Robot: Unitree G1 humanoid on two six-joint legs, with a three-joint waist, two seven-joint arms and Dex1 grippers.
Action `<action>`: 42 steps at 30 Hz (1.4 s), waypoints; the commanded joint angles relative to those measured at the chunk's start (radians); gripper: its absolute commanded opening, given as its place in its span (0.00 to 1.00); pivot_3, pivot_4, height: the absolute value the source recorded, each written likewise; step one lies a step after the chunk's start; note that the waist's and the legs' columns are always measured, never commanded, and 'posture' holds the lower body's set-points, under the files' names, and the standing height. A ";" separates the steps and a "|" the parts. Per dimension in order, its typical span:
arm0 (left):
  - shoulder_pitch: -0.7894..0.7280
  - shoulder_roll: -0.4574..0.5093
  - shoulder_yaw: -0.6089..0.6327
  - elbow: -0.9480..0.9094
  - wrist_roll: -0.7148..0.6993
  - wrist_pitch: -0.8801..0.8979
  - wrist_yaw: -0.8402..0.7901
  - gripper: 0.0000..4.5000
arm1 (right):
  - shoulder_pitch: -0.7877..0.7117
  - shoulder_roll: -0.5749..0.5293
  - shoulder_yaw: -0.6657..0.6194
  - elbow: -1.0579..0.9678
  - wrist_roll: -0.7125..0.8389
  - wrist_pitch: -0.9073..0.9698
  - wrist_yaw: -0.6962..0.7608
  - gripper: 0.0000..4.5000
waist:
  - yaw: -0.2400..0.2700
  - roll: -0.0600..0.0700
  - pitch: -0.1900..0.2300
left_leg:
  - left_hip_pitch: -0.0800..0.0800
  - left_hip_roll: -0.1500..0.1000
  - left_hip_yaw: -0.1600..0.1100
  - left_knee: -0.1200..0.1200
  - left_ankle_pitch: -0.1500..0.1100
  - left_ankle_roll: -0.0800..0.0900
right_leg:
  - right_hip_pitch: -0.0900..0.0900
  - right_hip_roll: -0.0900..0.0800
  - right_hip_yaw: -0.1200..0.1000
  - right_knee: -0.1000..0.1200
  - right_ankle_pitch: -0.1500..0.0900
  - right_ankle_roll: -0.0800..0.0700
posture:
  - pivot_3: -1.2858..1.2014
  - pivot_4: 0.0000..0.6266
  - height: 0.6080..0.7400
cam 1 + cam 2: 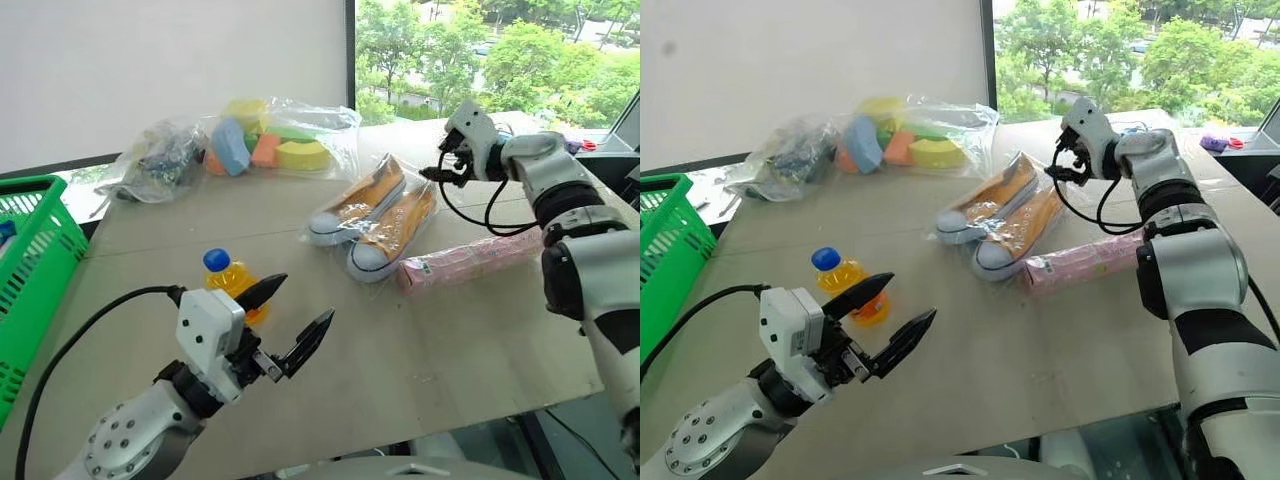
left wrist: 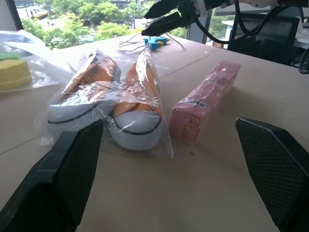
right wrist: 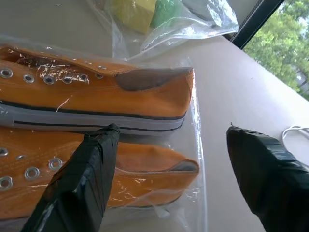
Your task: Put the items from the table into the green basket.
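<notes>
The orange-drink bottle [image 1: 228, 279] with a blue cap stands on the table [image 1: 420, 350], just behind my left gripper [image 1: 300, 302], which is open and empty. The wrapped orange sneakers [image 1: 372, 220] lie mid-table, with the long pink box [image 1: 468, 262] to their right. Clear bags of foam shapes [image 1: 275, 142] and dark bits [image 1: 160, 160] sit at the back. My right gripper [image 3: 171, 129] hovers open over the sneakers' heel end, holding nothing. The green basket [image 1: 35, 262] stands off the table's left side.
A white cable and a small blue item [image 2: 154, 42] lie on the table's far right part. A black cable [image 1: 490, 215] loops from my right wrist. The table's front edge [image 1: 450, 425] runs close below my left arm.
</notes>
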 commanded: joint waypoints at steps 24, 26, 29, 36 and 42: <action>0.108 0.055 -0.008 -0.035 0.036 -0.165 0.061 1.00 | 0.007 0.071 0.011 -0.022 -0.030 0.220 0.339 0.01 | 0.058 0.000 0.000 | 0.000 -0.001 0.000 0.000 0.000 0.000 | -0.002 0.001 -0.004 0.001 0.000 0.001 | 0.66 0.00 1.00; 0.082 0.053 -0.006 -0.035 0.027 -0.141 0.059 1.00 | 0.006 0.061 0.011 -0.046 -0.009 0.242 0.470 0.01 | 0.056 0.000 0.000 | 0.000 -0.001 0.000 0.000 0.000 0.000 | -0.002 0.001 -0.004 0.000 0.000 0.001 | 0.65 0.00 1.00; 0.049 0.051 -0.013 -0.035 0.018 -0.113 0.054 1.00 | 0.017 0.055 -0.008 -0.101 0.030 0.231 0.505 0.01 | 0.051 0.000 0.000 | 0.000 -0.001 -0.001 0.000 0.000 0.000 | -0.002 0.001 -0.005 0.000 0.002 0.004 | 0.64 0.00 1.00; 0.008 0.027 -0.011 -0.035 0.006 -0.055 0.030 1.00 | 0.062 0.064 -0.033 -0.262 0.089 0.206 0.401 0.39 | 0.048 0.000 0.000 | 0.000 -0.001 0.000 0.000 0.000 0.000 | -0.002 0.001 -0.004 0.001 0.002 0.004 | 0.63 0.00 1.00; 0.000 0.001 -0.009 -0.035 0.015 -0.032 0.006 1.00 | 0.248 0.108 0.071 -0.558 0.068 0.291 0.377 0.99 | 0.048 -0.001 -0.001 | 0.000 -0.001 0.000 0.000 0.000 0.000 | -0.002 0.001 -0.004 0.001 0.002 0.004 | 0.63 0.00 1.00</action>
